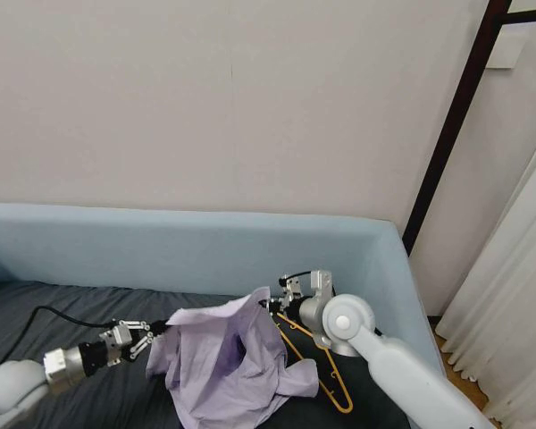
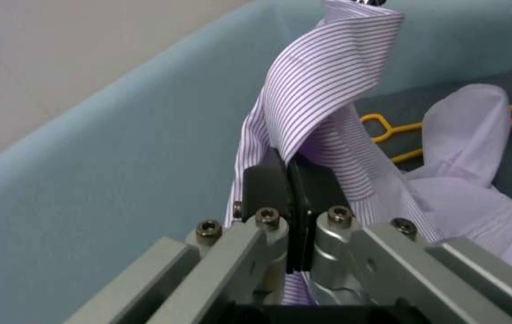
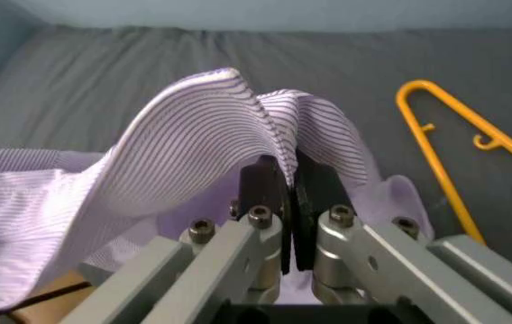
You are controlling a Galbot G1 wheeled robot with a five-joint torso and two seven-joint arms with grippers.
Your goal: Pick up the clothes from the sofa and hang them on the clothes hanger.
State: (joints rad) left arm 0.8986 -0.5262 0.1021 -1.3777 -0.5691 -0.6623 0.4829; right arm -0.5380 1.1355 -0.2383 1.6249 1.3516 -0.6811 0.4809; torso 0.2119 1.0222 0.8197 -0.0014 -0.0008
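- In the head view the left gripper (image 1: 148, 340) is seen at about 7 o'clock of the scene. It is low over the dark grey seat (image 1: 36, 304) of the sofa (image 1: 384, 259) and touches the left edge of the striped shirt (image 1: 228, 366).
- How firmly it is closed is too small to be judged there. In the left wrist view its black pads (image 2: 263, 185) are pressed together, and a fold of the lilac cloth is pinched between them.
- The striped shirt is carried between the two grippers. Its middle sags and is bunched on the seat near 6 o'clock of the head view, in front of the pale blue backrest (image 1: 188, 250).
- The right gripper (image 1: 272, 305) is found at 1 o'clock of the shirt, at its raised upper corner.
- The grip is made plain by the right wrist view. The two pads are brought nearly together, and a ridge of the striped cloth is clamped in the narrow gap.
- The yellow hanger (image 1: 326, 371) is laid flat on the seat at 4 o'clock of the shirt, just beside the cloth and below the right arm. In the right wrist view bare grey seat is seen between it and the gripper, so no contact is made.
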